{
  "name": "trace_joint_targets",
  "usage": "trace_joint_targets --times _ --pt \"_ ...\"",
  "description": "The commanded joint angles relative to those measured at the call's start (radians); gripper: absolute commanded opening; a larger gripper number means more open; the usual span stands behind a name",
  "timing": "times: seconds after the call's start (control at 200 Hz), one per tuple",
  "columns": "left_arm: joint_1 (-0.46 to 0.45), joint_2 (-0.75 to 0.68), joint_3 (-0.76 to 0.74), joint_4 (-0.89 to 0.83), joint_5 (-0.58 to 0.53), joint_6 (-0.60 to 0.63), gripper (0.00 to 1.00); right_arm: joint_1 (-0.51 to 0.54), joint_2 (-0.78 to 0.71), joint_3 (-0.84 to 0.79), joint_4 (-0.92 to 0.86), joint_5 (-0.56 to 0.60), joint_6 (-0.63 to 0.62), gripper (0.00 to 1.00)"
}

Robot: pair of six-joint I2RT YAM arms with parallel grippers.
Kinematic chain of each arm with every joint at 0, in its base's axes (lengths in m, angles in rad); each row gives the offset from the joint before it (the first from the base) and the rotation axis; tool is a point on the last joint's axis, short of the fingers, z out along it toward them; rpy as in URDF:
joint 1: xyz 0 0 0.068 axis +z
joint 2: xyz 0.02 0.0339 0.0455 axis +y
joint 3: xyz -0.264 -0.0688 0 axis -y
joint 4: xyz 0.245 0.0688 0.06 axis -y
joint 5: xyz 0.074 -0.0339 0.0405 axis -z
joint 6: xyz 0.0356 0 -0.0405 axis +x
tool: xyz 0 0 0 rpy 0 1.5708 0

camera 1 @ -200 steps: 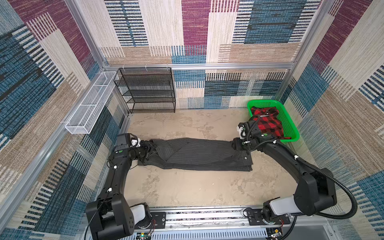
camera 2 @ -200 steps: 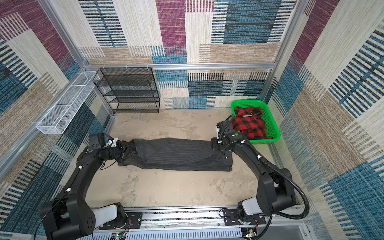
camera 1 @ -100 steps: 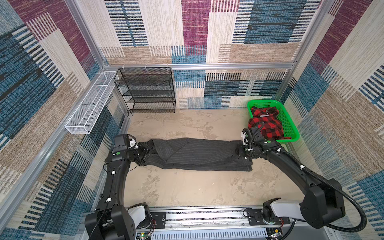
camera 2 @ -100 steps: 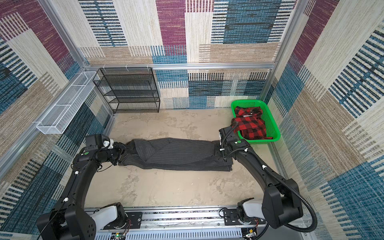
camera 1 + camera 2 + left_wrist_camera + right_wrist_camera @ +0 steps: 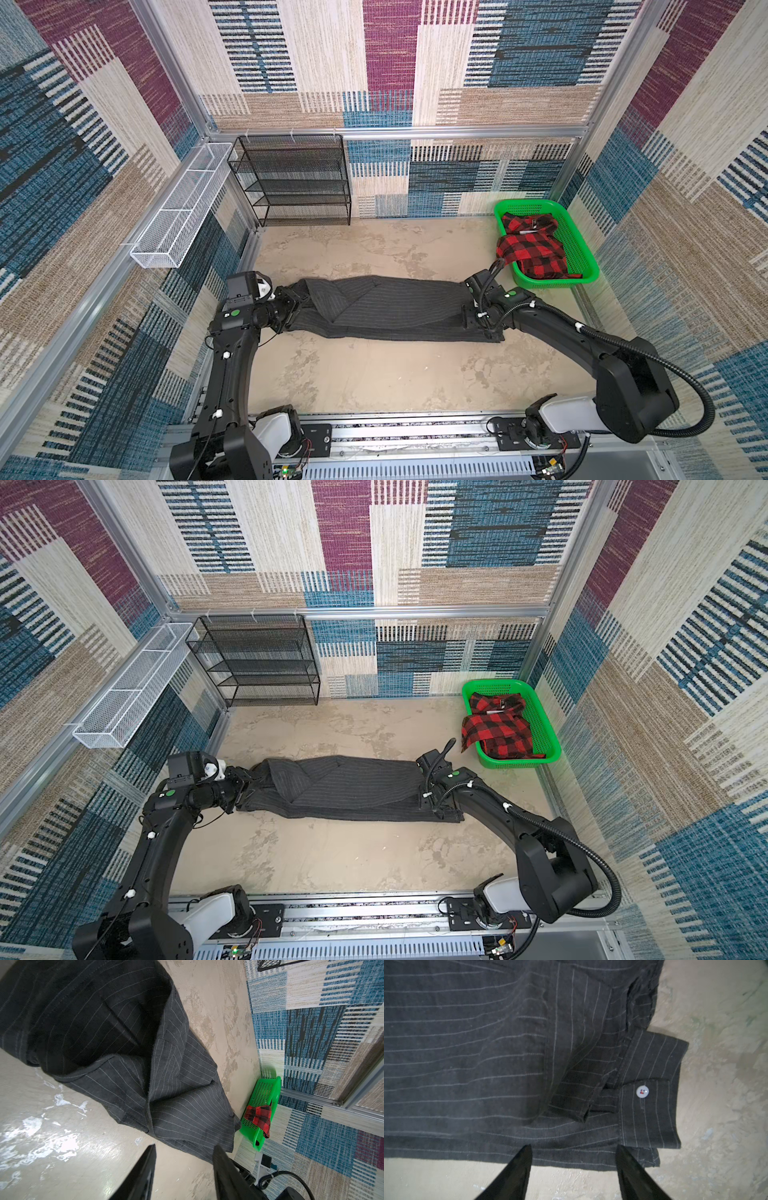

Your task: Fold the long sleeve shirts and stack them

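The left gripper (image 5: 184, 1146) is spread, its two black fingers (image 5: 145, 1172) standing apart with only bare surface between them. A corner of the charcoal pinstriped shirt (image 5: 395, 307) lies just beyond their tips. In both top views this gripper is raised over the left end of that shirt, where the cloth is bunched and a flap is folded over on a diagonal.

The right gripper (image 5: 573, 1147) is also spread and pinches nothing. Its fingertips (image 5: 512, 1172) hang over the shirt's edge, and I cannot tell whether they touch the cloth. Just past them in the right wrist view is a buttoned cuff (image 5: 652, 1118) with a pale button (image 5: 642, 1092), lying on the folded layers at the shirt's right end.

The shirt is folded into a long narrow band. It lies flat across the mottled beige surface (image 5: 374, 374) from one gripper to the other.

Behind the right gripper, the red-and-black check shirt (image 5: 532, 249) lies crumpled in a green mesh basket (image 5: 552, 284) by the right wall. Part of it drapes over the basket's rim.

A black wire rack (image 5: 297, 178) stands against the back wall. A white wire basket (image 5: 183, 208) hangs on the left wall, well apart from both shirts.
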Motion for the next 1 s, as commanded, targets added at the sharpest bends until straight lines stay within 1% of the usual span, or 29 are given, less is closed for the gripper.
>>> trace_joint_targets --times 0.0,0.391,0.411,0.561,0.656,0.841,0.992 --pt "0.001 0.005 -0.003 0.004 -0.004 -0.005 0.48 0.005 0.013 0.008 0.075 0.052 0.034 0.67" --pt "0.000 0.022 -0.019 0.032 -0.004 -0.010 0.48 0.006 0.111 0.035 0.178 0.089 0.071 0.66" --pt "0.001 0.025 -0.020 0.033 0.026 -0.011 0.48 0.006 0.118 0.038 0.182 0.093 0.073 0.66" --pt "0.001 0.040 -0.025 0.046 0.032 -0.013 0.48 0.008 0.151 0.068 0.196 0.114 0.080 0.65" --pt "0.002 0.046 -0.030 0.058 0.039 -0.016 0.48 0.011 0.161 0.098 0.157 0.170 0.088 0.65" --pt "0.002 0.052 -0.039 0.081 0.051 -0.021 0.48 0.011 0.156 0.153 0.003 0.304 0.139 0.63" --pt "0.002 0.055 -0.042 0.093 0.064 -0.020 0.48 0.011 0.092 0.177 -0.098 0.345 0.180 0.63"
